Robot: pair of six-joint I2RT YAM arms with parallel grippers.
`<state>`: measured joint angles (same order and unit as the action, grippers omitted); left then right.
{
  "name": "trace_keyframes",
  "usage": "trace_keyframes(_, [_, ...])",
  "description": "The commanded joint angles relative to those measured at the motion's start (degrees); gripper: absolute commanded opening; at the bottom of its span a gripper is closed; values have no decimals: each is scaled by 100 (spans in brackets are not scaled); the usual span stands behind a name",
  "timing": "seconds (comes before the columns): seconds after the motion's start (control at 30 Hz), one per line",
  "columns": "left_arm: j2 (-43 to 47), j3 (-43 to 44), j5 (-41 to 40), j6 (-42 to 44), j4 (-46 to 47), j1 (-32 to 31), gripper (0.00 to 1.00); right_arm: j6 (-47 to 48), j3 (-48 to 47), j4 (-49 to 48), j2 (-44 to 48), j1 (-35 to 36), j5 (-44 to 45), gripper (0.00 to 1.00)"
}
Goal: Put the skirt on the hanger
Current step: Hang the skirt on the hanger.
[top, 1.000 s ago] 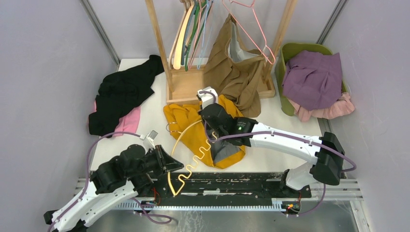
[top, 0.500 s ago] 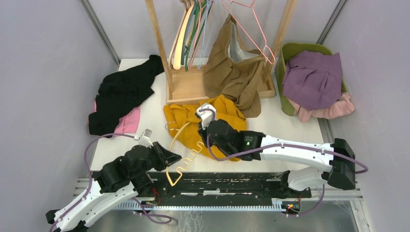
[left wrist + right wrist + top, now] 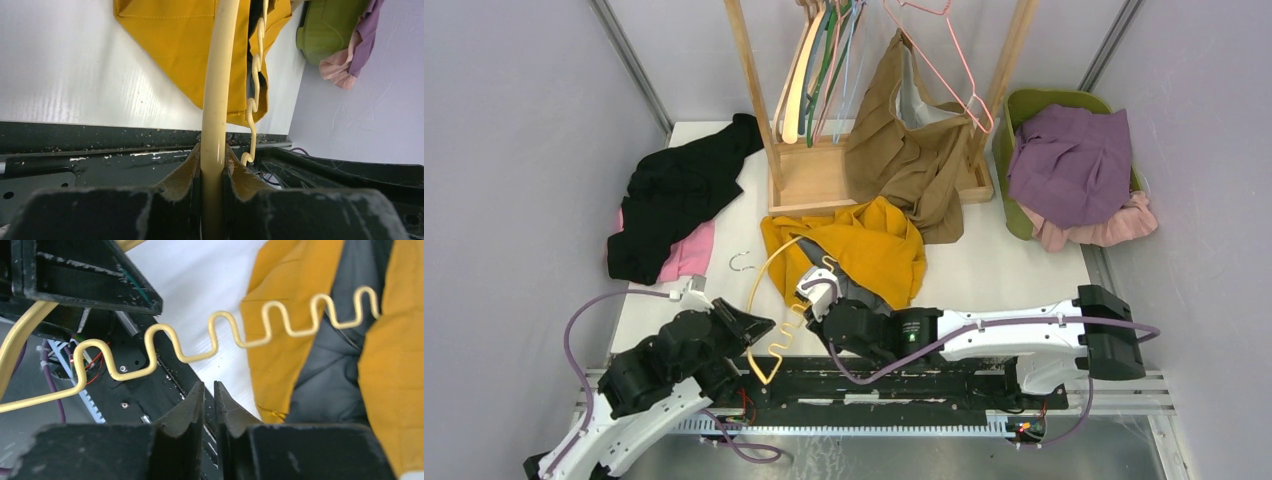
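At the near edge, the left gripper [image 3: 212, 167] is clamped on the curved arm of a cream plastic hanger with a wavy lower bar [image 3: 216, 90], its two fingers pressed against either side of the rod above the black base rail [image 3: 904, 375]. Just to its right, the right gripper [image 3: 209, 392] points towards the wavy bar without touching it; its fingers are drawn almost together, leaving only a slit with nothing in it. Beyond both, the mustard-yellow skirt with a grey lining [image 3: 874, 255] lies crumpled on the white table [image 3: 1014, 265], between the arms and the rack. It is not fully on the hanger, though the far end of the wavy bar is tucked inside it, under the yellow cloth. The hanger's small silver wire hook [image 3: 742, 262] sticks out above the table to the left of the skirt. Further left, a black garment [image 3: 679, 185] is heaped over a pink one [image 3: 692, 252]. At the back stands a wooden rack [image 3: 809, 180] with several coloured hangers [image 3: 814, 70] and a brown garment on a pink wire hanger [image 3: 909, 145]. To the right of the rack, a green basket [image 3: 1024, 103] holds purple cloth [image 3: 1069, 150] and pale pink cloth [image 3: 1114, 228].
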<state>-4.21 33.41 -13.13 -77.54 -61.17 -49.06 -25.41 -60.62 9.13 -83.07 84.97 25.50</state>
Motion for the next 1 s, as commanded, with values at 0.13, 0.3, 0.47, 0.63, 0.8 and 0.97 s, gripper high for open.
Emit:
trace_keyframes(0.13, [132, -155, 372, 62, 343, 557, 3, 114, -131, 705, 841, -1224, 212, 39])
trace_keyframes(0.3, [175, -70, 676, 222, 227, 827, 3, 1126, -942, 1107, 122, -1750, -143, 43])
trace_keyframes(0.47, [233, 41, 852, 363, 84, 1080, 3, 1593, -1468, 872, -587, -1969, -590, 44])
trace_keyframes(0.63, [236, 89, 978, 444, 54, 1220, 3, 1901, -1762, 697, -1103, -2079, -1025, 44])
trace_keyframes(0.8, [219, 122, 989, 477, 34, 1258, 3, 2030, -1953, 704, -1546, -2145, -1170, 44])
trace_keyframes(0.97, [223, 122, 1005, 487, 37, 1267, 3, 2072, -2181, 720, -1961, -2189, -741, 44])
